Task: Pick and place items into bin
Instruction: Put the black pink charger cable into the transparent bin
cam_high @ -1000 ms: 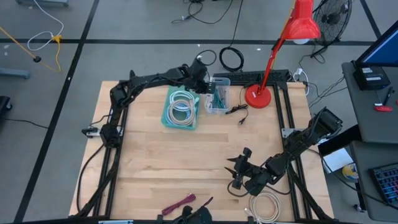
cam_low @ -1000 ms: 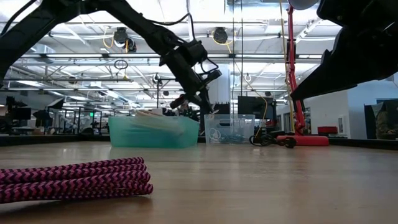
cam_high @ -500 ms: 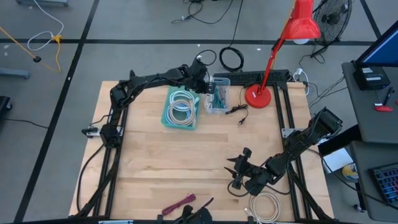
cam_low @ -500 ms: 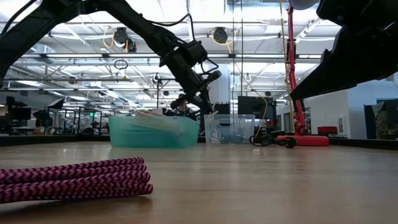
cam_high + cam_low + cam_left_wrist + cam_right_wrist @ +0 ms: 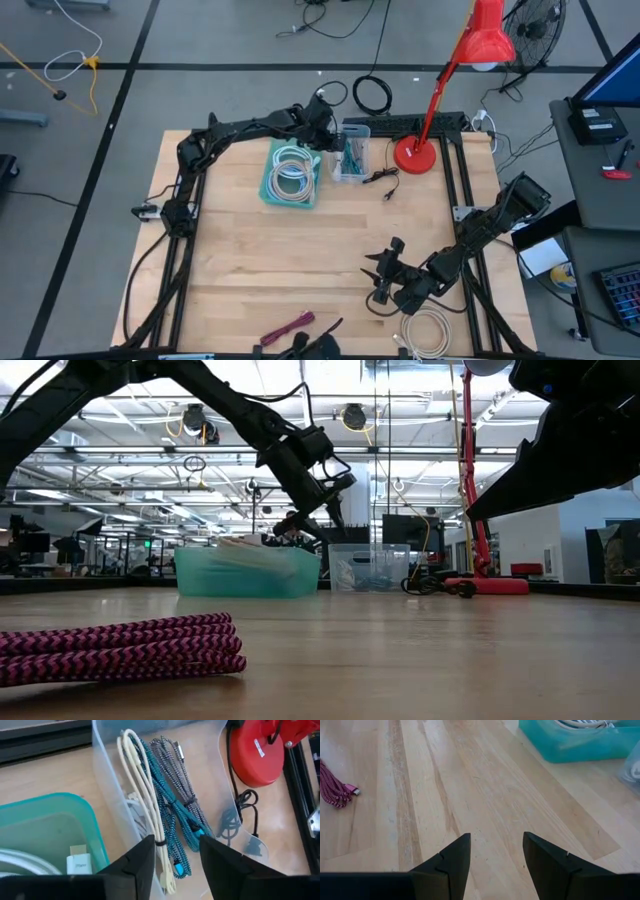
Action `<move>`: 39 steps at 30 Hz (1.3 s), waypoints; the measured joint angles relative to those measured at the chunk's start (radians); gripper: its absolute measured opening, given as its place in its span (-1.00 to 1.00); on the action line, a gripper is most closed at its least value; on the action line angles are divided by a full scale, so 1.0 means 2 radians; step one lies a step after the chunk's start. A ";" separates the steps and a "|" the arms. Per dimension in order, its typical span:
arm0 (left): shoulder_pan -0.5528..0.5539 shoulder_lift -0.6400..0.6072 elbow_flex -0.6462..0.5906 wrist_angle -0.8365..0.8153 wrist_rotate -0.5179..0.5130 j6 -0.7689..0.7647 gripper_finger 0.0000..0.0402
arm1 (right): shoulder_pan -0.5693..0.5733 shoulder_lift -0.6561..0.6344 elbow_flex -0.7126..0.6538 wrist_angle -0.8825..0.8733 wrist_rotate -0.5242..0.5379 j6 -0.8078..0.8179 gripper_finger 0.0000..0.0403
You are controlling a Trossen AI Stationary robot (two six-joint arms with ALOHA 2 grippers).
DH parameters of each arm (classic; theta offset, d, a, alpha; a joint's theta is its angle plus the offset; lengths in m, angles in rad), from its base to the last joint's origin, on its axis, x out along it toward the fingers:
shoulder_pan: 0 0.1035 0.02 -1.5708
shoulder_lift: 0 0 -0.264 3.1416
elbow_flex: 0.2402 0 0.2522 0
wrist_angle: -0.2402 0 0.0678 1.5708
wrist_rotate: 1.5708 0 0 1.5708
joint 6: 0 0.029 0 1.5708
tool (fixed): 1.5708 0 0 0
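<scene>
My left gripper point(image 5: 177, 850) hangs open over the clear bin point(image 5: 350, 158) at the table's far side. Nothing is between its fingers. In that bin lie cream point(image 5: 142, 785), teal point(image 5: 172, 815) and grey braided point(image 5: 182, 775) cords. The teal bin point(image 5: 292, 172) beside it holds pale coils point(image 5: 292, 165). A maroon cord point(image 5: 288, 325) lies at the near edge, and a whitish coil point(image 5: 430, 332) lies at the near right. My right gripper point(image 5: 495, 850) stands open above bare wood near that coil.
A red lamp point(image 5: 412, 155) stands to the right of the clear bin, and its black cord point(image 5: 383, 180) trails on the wood. The middle of the table point(image 5: 300, 250) is bare wood.
My left gripper has opened over the clear bin without shifting its place.
</scene>
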 joint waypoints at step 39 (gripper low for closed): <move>-0.538 -0.136 0.002 -0.232 -0.221 -0.016 -0.20 | 0.000 0.000 0.000 0.016 0.001 -0.006 -0.15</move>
